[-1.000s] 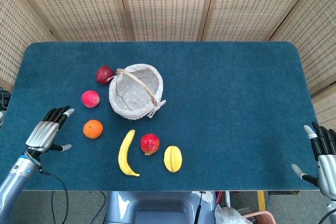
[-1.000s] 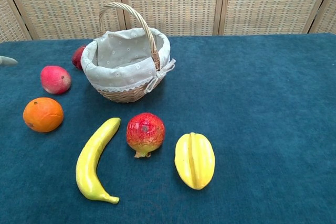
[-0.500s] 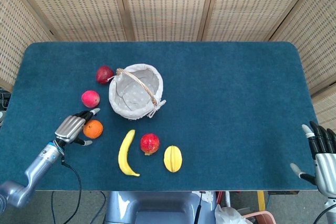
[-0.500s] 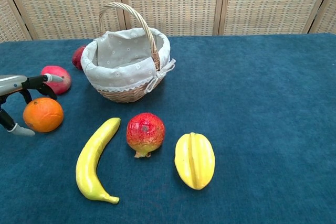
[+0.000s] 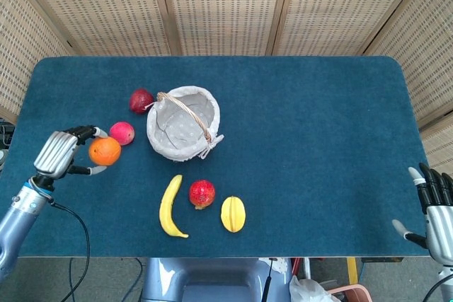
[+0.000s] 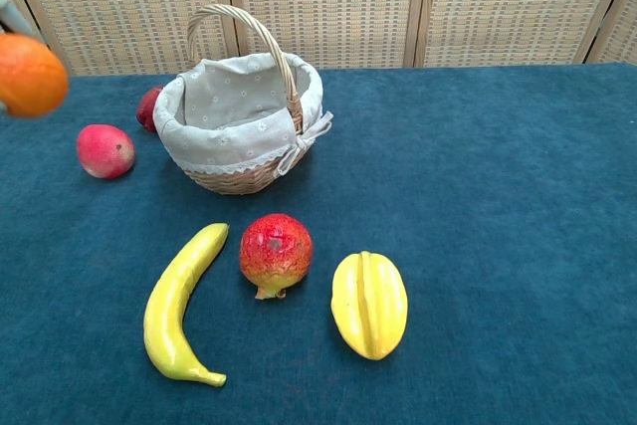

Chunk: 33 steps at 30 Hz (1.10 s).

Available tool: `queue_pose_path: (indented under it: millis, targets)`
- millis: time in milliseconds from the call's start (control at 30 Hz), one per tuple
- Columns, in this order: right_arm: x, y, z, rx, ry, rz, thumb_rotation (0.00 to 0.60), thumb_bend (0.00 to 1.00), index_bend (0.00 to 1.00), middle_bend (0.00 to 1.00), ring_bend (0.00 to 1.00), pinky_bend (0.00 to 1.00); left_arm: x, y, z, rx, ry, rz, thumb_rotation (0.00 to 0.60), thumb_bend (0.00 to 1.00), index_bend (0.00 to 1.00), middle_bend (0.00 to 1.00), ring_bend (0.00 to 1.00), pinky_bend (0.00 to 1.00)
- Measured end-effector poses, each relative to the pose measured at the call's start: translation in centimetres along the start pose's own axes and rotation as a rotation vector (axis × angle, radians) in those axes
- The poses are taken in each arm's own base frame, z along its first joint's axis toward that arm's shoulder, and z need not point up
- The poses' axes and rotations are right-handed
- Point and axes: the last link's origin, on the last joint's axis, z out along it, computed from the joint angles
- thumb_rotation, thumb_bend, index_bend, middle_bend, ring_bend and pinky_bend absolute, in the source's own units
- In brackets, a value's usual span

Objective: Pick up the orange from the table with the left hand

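Observation:
My left hand (image 5: 59, 155) holds the orange (image 5: 104, 151) between its fingers and thumb, lifted off the blue table (image 5: 297, 125) at the left side. In the chest view the orange (image 6: 30, 74) hangs high at the left edge, well above the cloth, and only a sliver of the hand shows there. My right hand (image 5: 437, 210) sits at the table's front right corner, fingers spread, holding nothing.
A cloth-lined wicker basket (image 5: 182, 123) stands left of centre. Beside it lie a pink-red fruit (image 5: 122, 133) and a dark red fruit (image 5: 140, 100). Nearer the front edge lie a banana (image 5: 168, 206), a pomegranate (image 5: 202, 193) and a yellow starfruit (image 5: 233, 213).
The left hand closed around the orange and raised it up and to the left, off the table. The right hand stayed at the front right corner.

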Motion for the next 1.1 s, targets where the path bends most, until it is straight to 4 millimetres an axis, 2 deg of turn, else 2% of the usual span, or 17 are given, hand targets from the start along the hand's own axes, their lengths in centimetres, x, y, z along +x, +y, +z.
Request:
queue_pose_path:
  millis: [67, 167, 267, 333, 400, 467, 567, 633, 767, 900, 1033, 1100]
  targets:
    - [-0.1, -0.1, 0.0, 0.002, -0.004, -0.002, 0.600, 0.00, 0.00, 0.00, 0.00, 0.00, 1.0, 1.0, 1.2, -0.031, 0.051, 0.005, 0.600, 0.10, 0.51, 0.48, 0.39, 0.49]
    - [-0.2, -0.1, 0.1, 0.002, -0.005, -0.003, 0.600, 0.00, 0.00, 0.00, 0.00, 0.00, 1.1, 2.1, 3.0, -0.047, 0.064, 0.020, 0.600, 0.10, 0.51, 0.48, 0.39, 0.49]
    - [-0.2, 0.0, 0.2, -0.006, -0.008, -0.004, 0.600, 0.00, 0.00, 0.00, 0.00, 0.00, 0.3, 3.2, 5.3, -0.048, 0.044, 0.026, 0.600, 0.10, 0.51, 0.48, 0.39, 0.49]
    - [-0.3, 0.1, 0.4, -0.012, -0.011, -0.003, 0.600, 0.00, 0.00, 0.00, 0.00, 0.00, -0.6, 4.0, 6.8, -0.045, 0.025, 0.025, 0.600, 0.09, 0.49, 0.44, 0.39, 0.46]
    - [-0.3, 0.2, 0.5, -0.019, -0.015, -0.003, 0.600, 0.00, 0.00, 0.00, 0.00, 0.00, -1.9, 5.0, 8.3, -0.040, 0.009, 0.015, 0.600, 0.05, 0.36, 0.30, 0.30, 0.37]
    - [-0.4, 0.4, 0.7, -0.028, -0.017, -0.003, 0.600, 0.00, 0.00, 0.00, 0.00, 0.00, -3.3, 5.9, 9.6, -0.040, -0.003, -0.007, 0.600, 0.00, 0.11, 0.09, 0.09, 0.22]
    - [-0.2, 0.6, 0.9, -0.033, -0.012, -0.003, 0.600, 0.00, 0.00, 0.00, 0.00, 0.00, -5.0, 7.1, 10.9, -0.045, -0.003, -0.048, 0.600, 0.00, 0.00, 0.00, 0.00, 0.03]
    - [-0.2, 0.6, 0.9, -0.037, -0.010, 0.000, 0.600, 0.00, 0.00, 0.00, 0.00, 0.00, -5.6, 7.5, 11.2, -0.048, -0.004, -0.080, 0.600, 0.00, 0.00, 0.00, 0.00, 0.00]
    - [0.0, 0.8, 0.7, -0.041, -0.005, 0.005, 0.600, 0.00, 0.00, 0.00, 0.00, 0.00, -5.3, 7.8, 11.0, -0.076, 0.025, -0.128, 0.600, 0.00, 0.00, 0.00, 0.00, 0.00]
    - [0.1, 0.6, 0.4, -0.032, -0.001, 0.009, 0.600, 0.00, 0.00, 0.00, 0.00, 0.00, -3.1, 6.8, 9.0, -0.087, 0.092, -0.113, 0.600, 0.00, 0.00, 0.00, 0.00, 0.00]
    - [0.2, 0.3, 0.0, -0.009, 0.003, 0.012, 0.600, 0.00, 0.00, 0.00, 0.00, 0.00, -0.3, 4.5, 5.5, -0.035, 0.120, -0.068, 0.600, 0.00, 0.00, 0.00, 0.00, 0.00]
    - [0.3, 0.1, -0.2, 0.003, 0.005, 0.012, 0.600, 0.00, 0.00, 0.00, 0.00, 0.00, 0.9, 3.0, 2.6, 0.028, 0.110, -0.027, 0.600, 0.00, 0.00, 0.00, 0.00, 0.00]
